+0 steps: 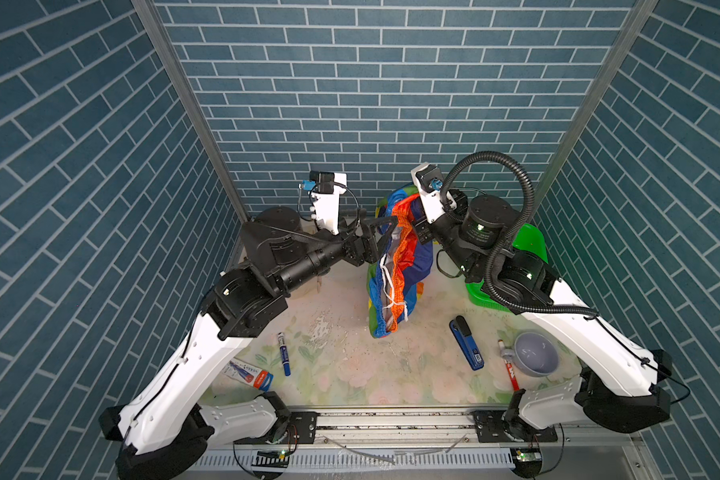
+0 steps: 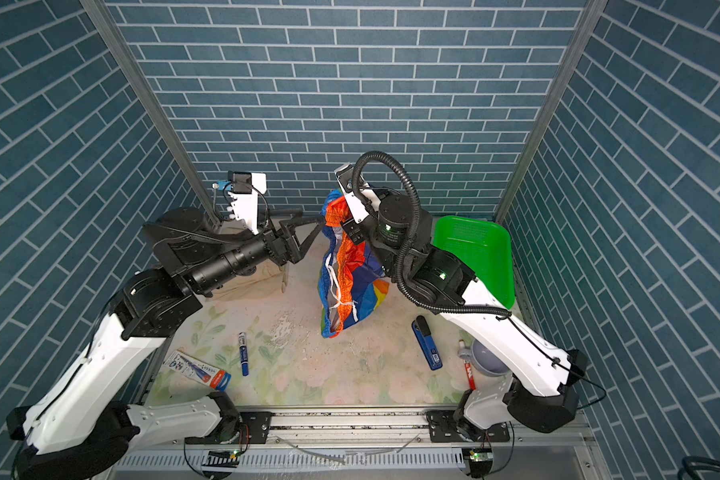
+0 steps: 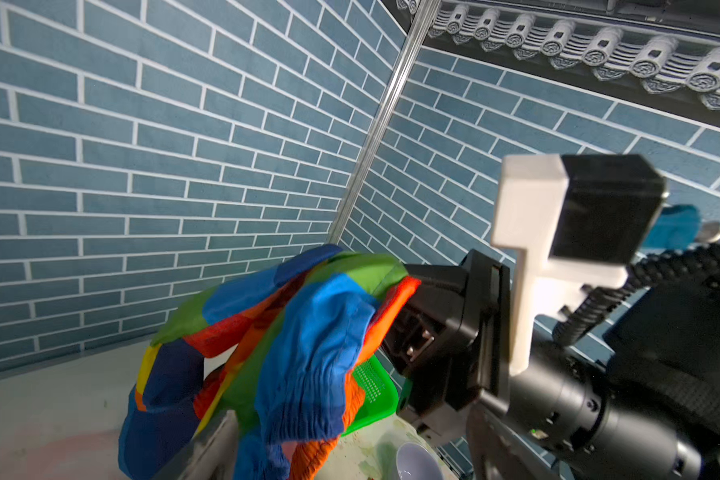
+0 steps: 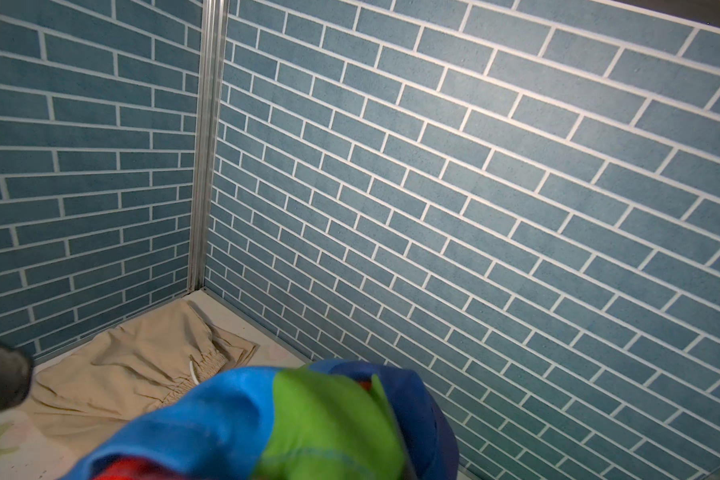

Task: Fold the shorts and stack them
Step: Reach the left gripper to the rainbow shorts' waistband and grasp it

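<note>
The rainbow-striped shorts [image 1: 395, 270] [image 2: 346, 274] hang in the air over the back of the table. My right gripper [image 1: 412, 216] [image 2: 348, 222] is shut on their top near the orange-red waistband [image 3: 395, 303]. Cloth [image 4: 308, 424] fills the bottom of the right wrist view and hides that gripper's jaws. My left gripper [image 1: 385, 243] [image 2: 314, 232] [image 3: 350, 453] is open at the hanging cloth's left edge, with cloth between its spread fingers. The beige shorts [image 2: 250, 282] [image 4: 142, 365] lie flat in the back left corner, partly under the left arm.
A green mesh basket [image 1: 528, 241] [image 2: 479, 253] [image 3: 371, 386] stands at the back right under the right arm. On the flowered tabletop lie a blue case [image 1: 466, 343], a grey mug [image 1: 535, 359], a red pen [image 1: 510, 370], a blue marker [image 1: 283, 353] and a packet [image 1: 250, 374].
</note>
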Motion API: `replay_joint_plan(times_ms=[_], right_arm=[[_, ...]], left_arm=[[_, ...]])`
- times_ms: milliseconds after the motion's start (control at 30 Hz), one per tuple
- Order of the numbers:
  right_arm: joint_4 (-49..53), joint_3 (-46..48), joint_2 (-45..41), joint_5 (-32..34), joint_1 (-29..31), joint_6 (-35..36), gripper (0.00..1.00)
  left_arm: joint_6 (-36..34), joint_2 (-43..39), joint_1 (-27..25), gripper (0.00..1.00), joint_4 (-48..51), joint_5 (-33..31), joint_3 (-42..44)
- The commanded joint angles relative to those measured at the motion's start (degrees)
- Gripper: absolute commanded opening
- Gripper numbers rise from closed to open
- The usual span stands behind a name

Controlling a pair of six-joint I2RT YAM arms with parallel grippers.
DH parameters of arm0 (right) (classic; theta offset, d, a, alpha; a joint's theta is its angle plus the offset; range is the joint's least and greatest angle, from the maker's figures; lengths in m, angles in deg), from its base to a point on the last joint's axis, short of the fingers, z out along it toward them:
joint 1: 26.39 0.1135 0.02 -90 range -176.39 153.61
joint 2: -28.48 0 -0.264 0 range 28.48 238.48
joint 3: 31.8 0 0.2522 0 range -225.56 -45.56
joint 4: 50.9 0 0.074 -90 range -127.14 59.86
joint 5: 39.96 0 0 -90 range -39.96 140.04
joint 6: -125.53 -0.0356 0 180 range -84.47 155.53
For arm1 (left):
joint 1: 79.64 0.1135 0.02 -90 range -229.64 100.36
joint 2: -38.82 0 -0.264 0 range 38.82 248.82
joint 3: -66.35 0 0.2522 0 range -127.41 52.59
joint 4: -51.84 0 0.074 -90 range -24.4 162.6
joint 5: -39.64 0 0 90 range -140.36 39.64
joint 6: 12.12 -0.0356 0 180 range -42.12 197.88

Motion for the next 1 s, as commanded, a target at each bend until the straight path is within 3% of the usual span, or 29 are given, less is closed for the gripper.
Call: replay_joint_plan(times_ms=[0,333,500,633,800,967], right_arm=[[-1.4,1.1,-0.4,-1.5,0.6,-2.7,0.0],[-1.6,1.0,-0.3,-2.5,0.7,-3.7,0.0],[-1.4,1.2,-0.2,-3.1,0.8,-4.2,0.0],[-1.2,3.4,-1.2,-4.6,0.8,-5.1,0.0],[-1.3,10.5,-5.9,-14.3,0.8,-7.6,0.58],[-4.2,19.6,-12.7,-15.5,0.5,-10.2,0.76]], left_arm=[[-3.3,2.7,-0.2,0.84,3.1,-1.8,-2.2],[-4.5,6.1,-0.2,0.61,4.6,-0.4,-4.1],[-5.5,6.9,-0.2,0.21,5.6,-1.6,-5.3],[-9.0,7.6,-0.2,0.03,10.5,-4.8,-10.5],[-15.9,6.9,-0.1,0.0,18.3,-12.8,-17.5],[-22.0,4.6,-0.1,0.0,21.3,-16.0,-20.1]])
